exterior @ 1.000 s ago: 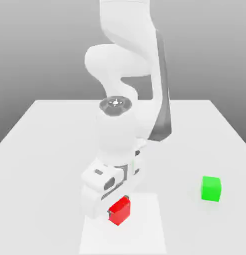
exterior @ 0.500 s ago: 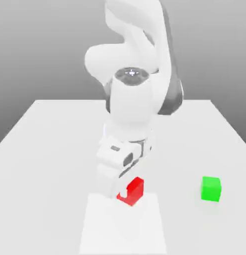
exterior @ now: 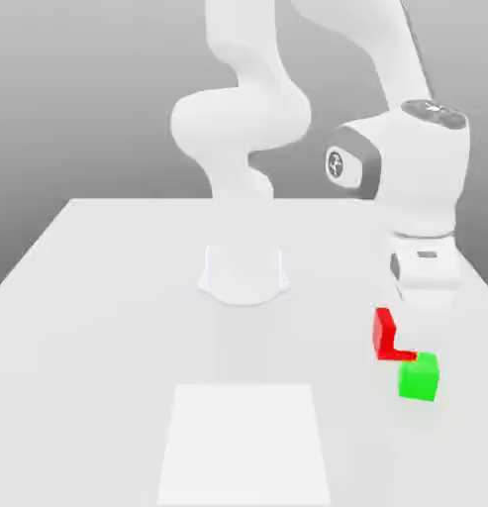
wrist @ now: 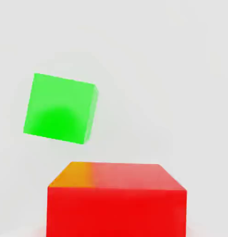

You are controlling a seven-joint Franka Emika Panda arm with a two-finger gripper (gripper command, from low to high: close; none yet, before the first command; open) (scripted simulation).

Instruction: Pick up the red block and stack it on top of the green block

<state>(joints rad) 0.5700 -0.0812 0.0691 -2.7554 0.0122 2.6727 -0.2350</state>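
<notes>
The red block (exterior: 384,333) hangs off the table at the exterior view's right, just above and slightly left of the green block (exterior: 419,377). My gripper (exterior: 407,333) is shut on the red block, and its white fingers cover part of the block's face. In the hand view the red block (wrist: 116,199) sits close under the camera. The green block (wrist: 60,109) rests on the table beyond it, offset to one side and not directly beneath. The two blocks are apart.
The arm's round white base (exterior: 244,273) stands at the middle of the white table (exterior: 99,327). A paler square patch (exterior: 245,441) marks the table's front centre. The table's right edge runs well away from the green block.
The arm swung from the front centre patch to the exterior view's right, carrying the red block up and over to the green block. The green block stayed put.
</notes>
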